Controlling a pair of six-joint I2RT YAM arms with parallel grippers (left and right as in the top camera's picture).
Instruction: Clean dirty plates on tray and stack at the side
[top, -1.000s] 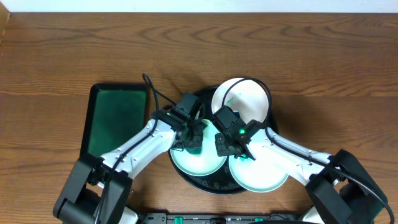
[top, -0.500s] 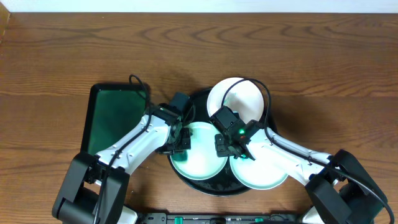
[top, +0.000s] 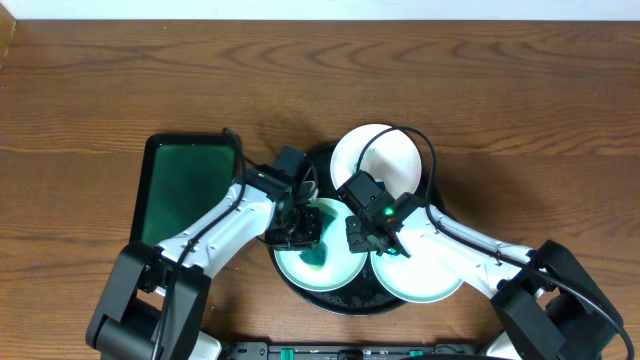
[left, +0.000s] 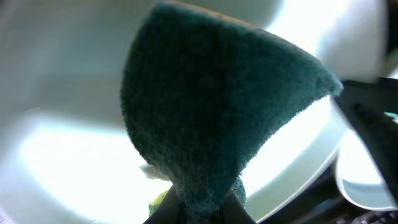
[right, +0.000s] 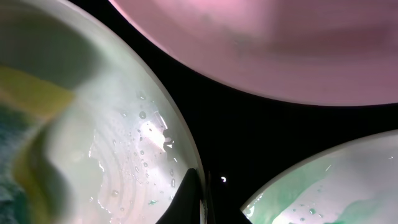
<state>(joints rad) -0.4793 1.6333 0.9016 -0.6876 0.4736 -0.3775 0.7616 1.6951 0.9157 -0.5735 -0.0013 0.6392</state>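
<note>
Three white plates lie on the round black tray (top: 300, 285). My left gripper (top: 305, 228) is shut on a dark green sponge (left: 211, 106) with a yellow underside and presses it onto the left plate (top: 335, 262), which is wet with drops. My right gripper (top: 363, 238) is shut on that plate's right rim; in the right wrist view its fingers (right: 196, 200) pinch the wet rim of that plate (right: 106, 143). The right plate (top: 425, 278) carries a teal-green film and also shows in the right wrist view (right: 336, 186). The far plate (top: 378, 158) looks mostly white.
A rectangular dark-green tray (top: 187, 190) lies left of the round tray, close to my left arm. Both arms cross over the near half of the round tray. Bare wooden table (top: 520, 110) lies to the far side and right.
My left gripper has swept the sponge left across the left plate and back toward its middle. My right gripper has stayed on the rim. The far plate has shifted slightly left.
</note>
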